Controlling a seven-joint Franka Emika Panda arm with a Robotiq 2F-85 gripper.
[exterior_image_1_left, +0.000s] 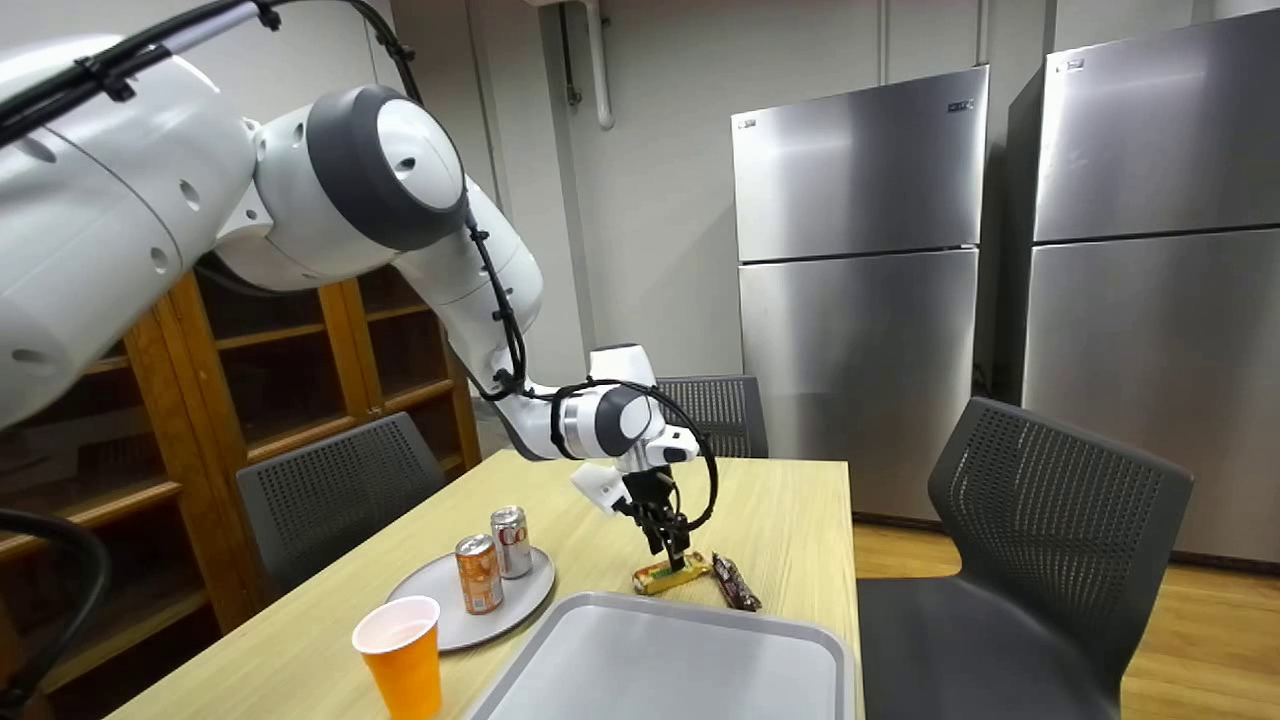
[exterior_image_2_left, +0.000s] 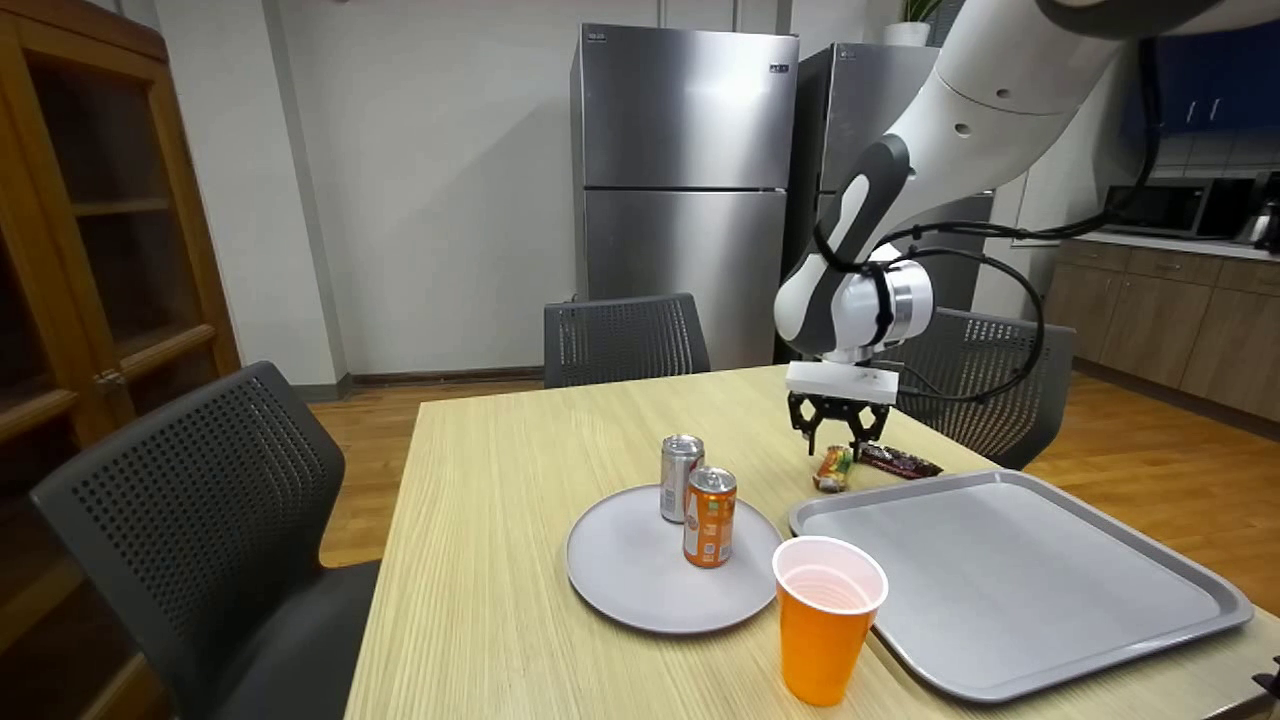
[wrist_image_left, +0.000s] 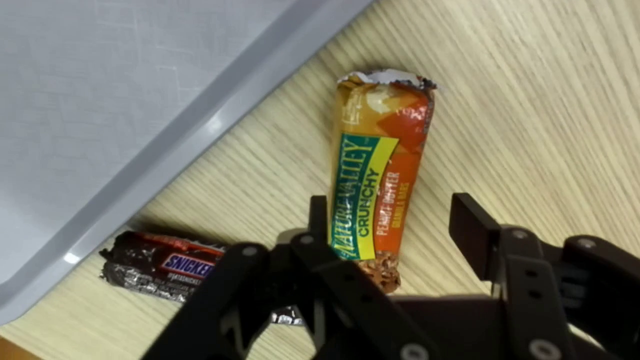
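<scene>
Nature Valley granola bar wrapper (wrist_image_left: 377, 187): glossy plas. film, crinkled end; Snickers wrapper (wrist_image_left: 150, 272): shiny, v. crinkled. Tray (wrist_image_left: 215, 122): plas., semi-gloss rim, base w/ faint texture. Tabletop (exterior_image_2_left: 490, 560): wood-grain, matt. Orange soda can (exterior_image_2_left: 710, 525): glossy metal. Fridges (exterior_image_1_left: 860, 330): brushed s/steel

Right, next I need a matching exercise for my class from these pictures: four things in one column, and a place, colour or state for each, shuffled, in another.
1. Granola bar
2. Snickers bar
3. Silver can
4. End effector

A. Upright on the round plate
B. Jaws apart
C. Mostly dark brown
D. Yellow, green and orange

Pairs: 1-D, 2-C, 3-A, 4-B
</scene>
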